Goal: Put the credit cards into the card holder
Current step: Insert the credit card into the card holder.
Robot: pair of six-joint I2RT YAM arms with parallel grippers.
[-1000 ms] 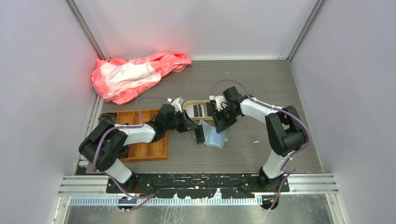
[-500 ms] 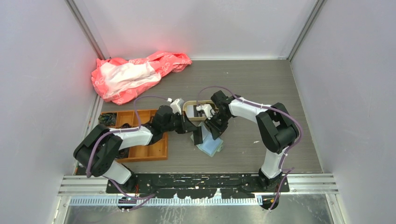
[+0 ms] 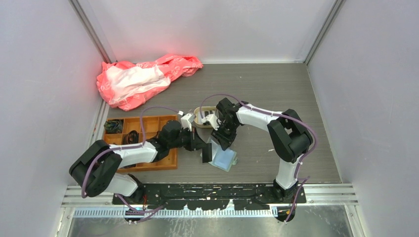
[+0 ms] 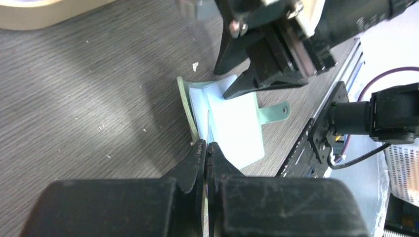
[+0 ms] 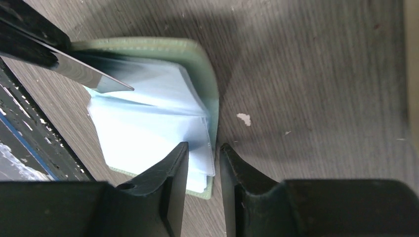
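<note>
Left pincer (image 4: pixel 206 146) holds credit card (image 5: pixel 74 69) by card holder (image 5: pixel 148 133); grey table (image 5: pixel 316 74).

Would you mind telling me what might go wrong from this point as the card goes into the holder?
1. The dark card, pinched in the left gripper, meets several pale pockets of the card holder; its corner may slip between the wrong leaves or buckle one.
2. The right gripper straddles the holder's edge, so a push might slide the holder away.
</note>
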